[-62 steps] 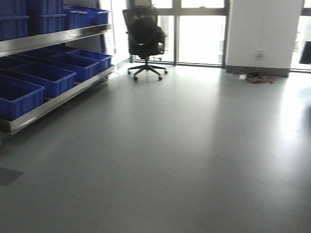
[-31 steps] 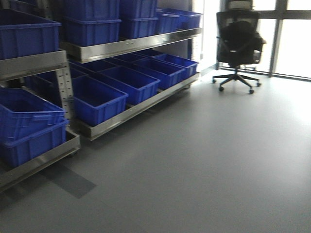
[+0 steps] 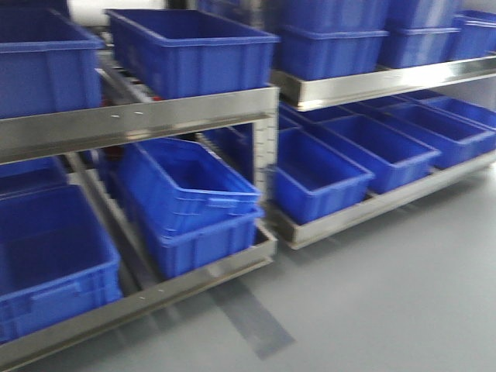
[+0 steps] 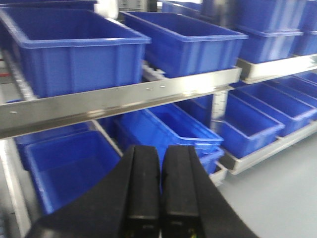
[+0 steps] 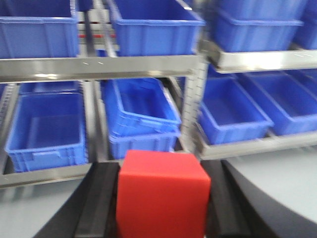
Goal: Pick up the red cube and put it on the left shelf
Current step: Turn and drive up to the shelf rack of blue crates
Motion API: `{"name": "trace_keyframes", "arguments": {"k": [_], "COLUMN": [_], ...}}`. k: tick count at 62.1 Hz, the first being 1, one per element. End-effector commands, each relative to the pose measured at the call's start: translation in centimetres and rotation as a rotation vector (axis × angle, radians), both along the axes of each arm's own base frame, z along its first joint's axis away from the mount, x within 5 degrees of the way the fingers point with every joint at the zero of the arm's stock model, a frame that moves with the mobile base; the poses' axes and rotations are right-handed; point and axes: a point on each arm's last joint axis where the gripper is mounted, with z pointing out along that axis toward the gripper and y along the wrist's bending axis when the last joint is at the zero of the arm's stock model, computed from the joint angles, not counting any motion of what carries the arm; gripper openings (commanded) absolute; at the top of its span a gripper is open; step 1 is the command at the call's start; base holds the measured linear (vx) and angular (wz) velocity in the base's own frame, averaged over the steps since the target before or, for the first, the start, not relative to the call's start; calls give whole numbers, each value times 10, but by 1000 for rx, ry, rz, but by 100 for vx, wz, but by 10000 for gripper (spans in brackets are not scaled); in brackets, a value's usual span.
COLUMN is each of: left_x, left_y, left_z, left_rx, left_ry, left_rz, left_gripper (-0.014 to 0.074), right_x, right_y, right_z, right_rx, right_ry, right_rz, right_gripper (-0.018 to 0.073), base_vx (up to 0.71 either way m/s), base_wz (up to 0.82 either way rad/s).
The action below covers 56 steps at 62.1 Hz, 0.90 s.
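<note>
My right jaws pinch the rigid, seemingly light red cube (image 5: 162, 196) across its flat side faces; left jaws pressed together.

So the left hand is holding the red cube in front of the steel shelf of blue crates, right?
No: the right hand holds the red cube, as the right wrist view shows. It is in front of the steel shelf of blue crates.

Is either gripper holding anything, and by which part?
The right gripper clamps the red cube by its opposite side faces; the left gripper is shut and empty.
</note>
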Motion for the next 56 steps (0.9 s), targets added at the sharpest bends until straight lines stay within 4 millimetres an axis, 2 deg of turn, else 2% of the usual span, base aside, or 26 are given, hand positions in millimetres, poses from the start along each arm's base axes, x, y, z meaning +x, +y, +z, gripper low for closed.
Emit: {"name": "trace_keyframes", "arguments": {"k": [1, 56], "left_x": [0, 0], "left_y": [1, 1], "left_z": [1, 1], "left_rx": [-13, -13], "left_ry": [-75, -75], "left_rz": [3, 3], "left_gripper": [102, 102], "right_x": [-1, -1], "right_y": [1, 1], "right_z": [16, 16], "right_rx": [7, 7], "right_ry": [-104, -104], "right_rz": [10, 10], "right_gripper": [139, 139], "base_vx": [50, 45], "base_wz": [71, 43]}}
